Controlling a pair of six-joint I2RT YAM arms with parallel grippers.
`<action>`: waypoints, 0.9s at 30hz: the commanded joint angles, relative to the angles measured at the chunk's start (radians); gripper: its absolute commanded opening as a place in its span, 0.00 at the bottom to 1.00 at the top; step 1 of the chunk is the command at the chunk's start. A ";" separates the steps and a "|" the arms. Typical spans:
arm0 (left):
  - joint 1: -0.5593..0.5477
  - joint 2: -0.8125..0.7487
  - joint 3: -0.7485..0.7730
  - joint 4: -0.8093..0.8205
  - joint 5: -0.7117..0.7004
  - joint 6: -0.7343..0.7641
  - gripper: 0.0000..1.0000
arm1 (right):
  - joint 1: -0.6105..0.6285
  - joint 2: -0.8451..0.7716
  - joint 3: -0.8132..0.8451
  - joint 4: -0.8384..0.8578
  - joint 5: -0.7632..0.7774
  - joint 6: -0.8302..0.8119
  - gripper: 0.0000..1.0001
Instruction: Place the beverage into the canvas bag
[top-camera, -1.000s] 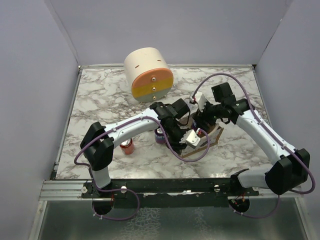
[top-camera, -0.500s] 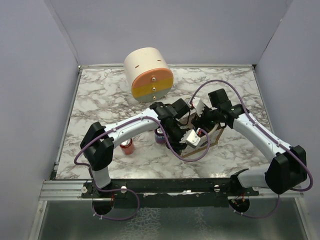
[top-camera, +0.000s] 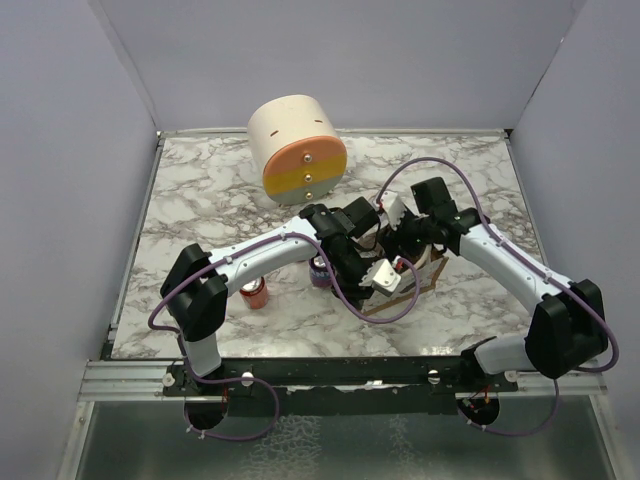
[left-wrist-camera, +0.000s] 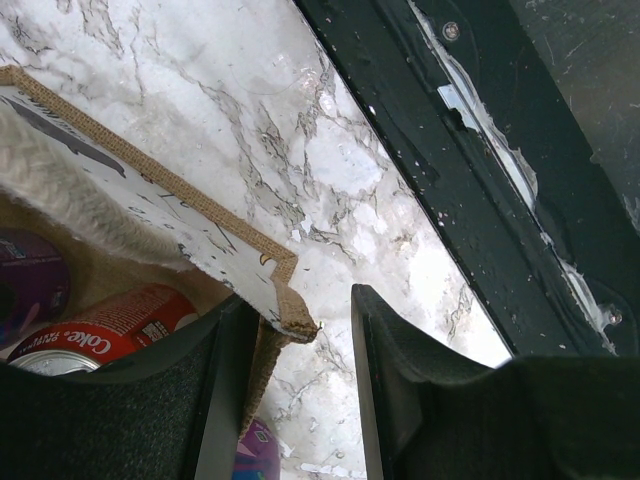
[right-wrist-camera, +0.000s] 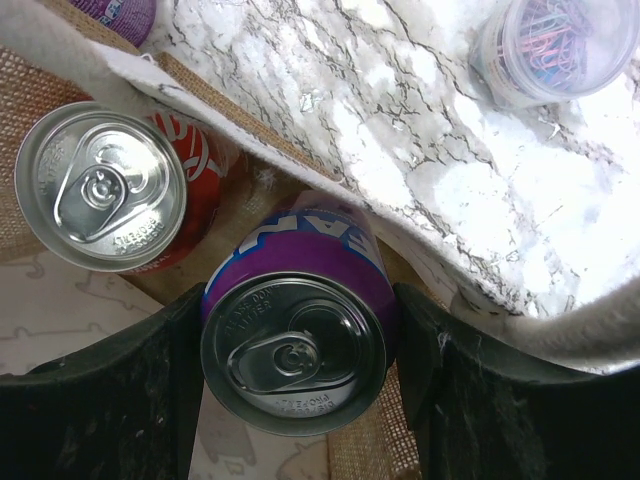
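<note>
From above, both arms meet over the canvas bag (top-camera: 430, 272), which stands on the marble table (top-camera: 200, 200). The left claw (top-camera: 386, 277) sits at the bag's near rim, and the right claw (top-camera: 405, 250) points down into its mouth from the far side. From here I cannot tell whether either is clenched. Just left of the left claw, outside the bag, stands a second purple can (top-camera: 320, 272). Further left, well apart, is a loose red can (top-camera: 254, 293). Beyond both claws sits a cream cylinder (top-camera: 297, 148) with an orange-yellow face.

In the left wrist view, the left claw (left-wrist-camera: 297, 385) is released, its fingers (left-wrist-camera: 430, 400) parted with a corner of the canvas bag (left-wrist-camera: 200, 215) rim between them. The burlap wall lies against one jaw, and marble shows between the rim and the other jaw. Inside the bag, on the side of the jaw that touches the wall, lies a Coke can (left-wrist-camera: 95, 335). The black edge rail (left-wrist-camera: 480, 150) runs ahead of the claw.

In the right wrist view, the right claw (right-wrist-camera: 295, 345) is grasping the purple can (right-wrist-camera: 295, 350) by its sides, lid toward the camera. The can sits within the opening of the canvas bag (right-wrist-camera: 250, 115), whose rim runs just ahead of the claw. The Coke can (right-wrist-camera: 100, 190) stands just beside it in the bag. Ahead of the claw, outside the bag, a clear tub of paper clips (right-wrist-camera: 555, 45) stands on the marble
</note>
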 joint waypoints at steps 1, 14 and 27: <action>-0.002 0.007 0.025 -0.028 0.009 0.021 0.45 | 0.009 0.011 0.009 0.091 0.008 0.047 0.31; -0.002 0.008 0.023 -0.030 0.015 0.026 0.45 | 0.011 0.030 -0.036 0.153 0.062 0.082 0.32; -0.003 0.008 0.021 -0.028 0.013 0.027 0.46 | 0.011 0.042 -0.078 0.218 0.060 0.086 0.41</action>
